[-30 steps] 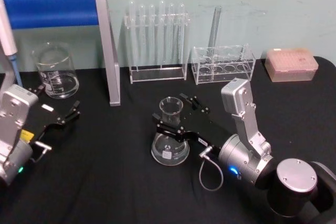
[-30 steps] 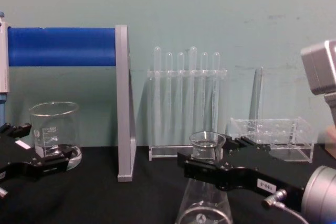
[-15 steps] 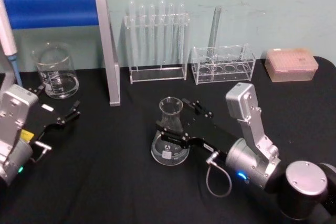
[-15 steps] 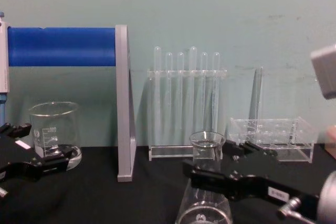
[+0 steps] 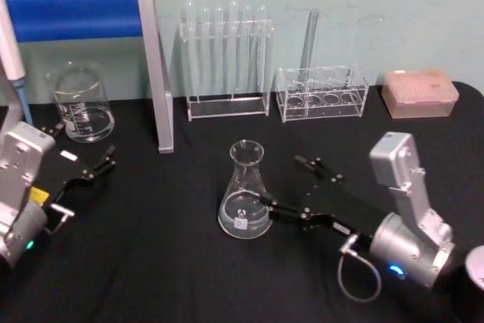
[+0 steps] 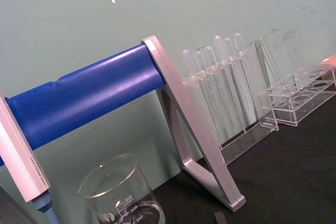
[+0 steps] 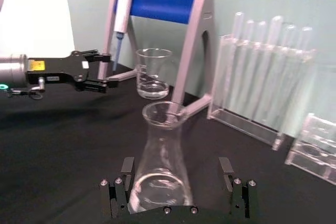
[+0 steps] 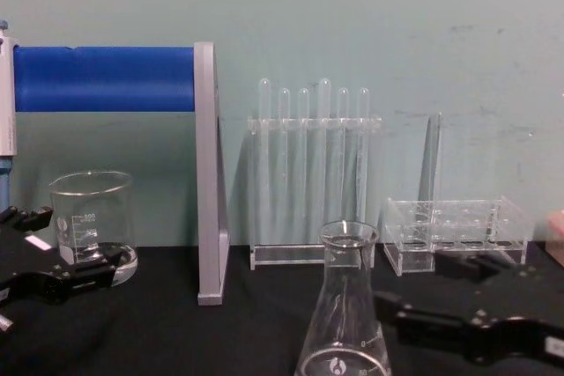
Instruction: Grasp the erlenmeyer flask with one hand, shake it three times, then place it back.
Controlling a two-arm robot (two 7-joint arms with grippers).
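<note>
The flask stands upright on the black table, free of any grip. The right gripper sits low just beside it with its fingers spread wide; one tip lies close to the base, the other well off behind. Seen from the right wrist, the flask rises between and just ahead of the two fingertip pads, touching neither (a clear gap only on the right). In the chest view a finger sits level with the lower cone of the flask. The left gripper rests at the table's far left, fingers apart, beside the beaker.
</note>
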